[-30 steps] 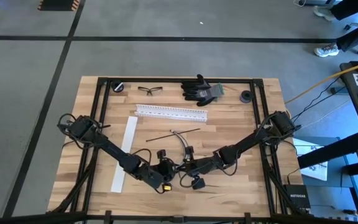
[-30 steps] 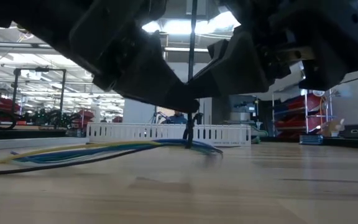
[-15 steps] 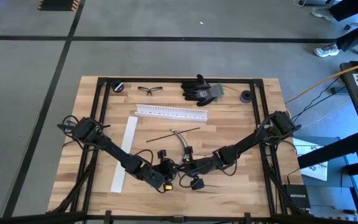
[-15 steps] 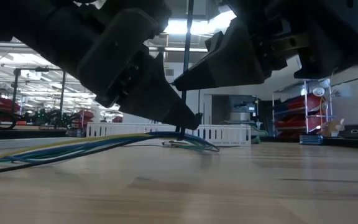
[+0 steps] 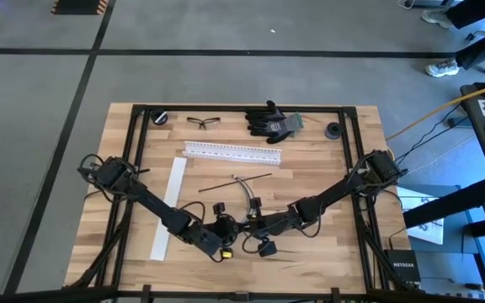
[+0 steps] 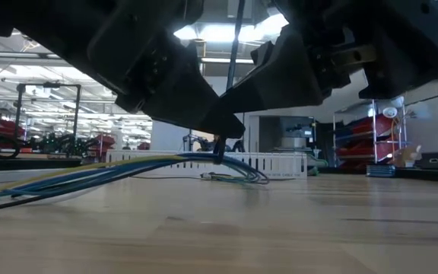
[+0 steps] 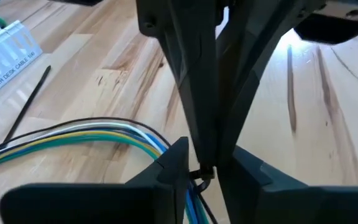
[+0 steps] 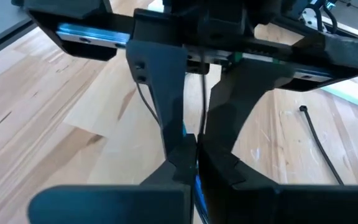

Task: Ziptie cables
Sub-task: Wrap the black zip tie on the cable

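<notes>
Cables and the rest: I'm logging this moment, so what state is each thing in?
cables: bundled, one end lifted off the table
left gripper: closing on the bundle
right gripper: shut at the bundle
gloves: lying flat
safety glasses: unfolded, lying flat
white slotted rail: lying flat

Both arms meet over our table's near middle.
We see the left gripper [image 5: 228,229] and right gripper [image 5: 248,225] tip to tip at the cables [image 5: 244,193]; behind lies the slotted rail [image 5: 231,152], left of it a flat strip [image 5: 169,207], with safety glasses [image 5: 202,122] and gloves [image 5: 272,120] along the far edge.
</notes>
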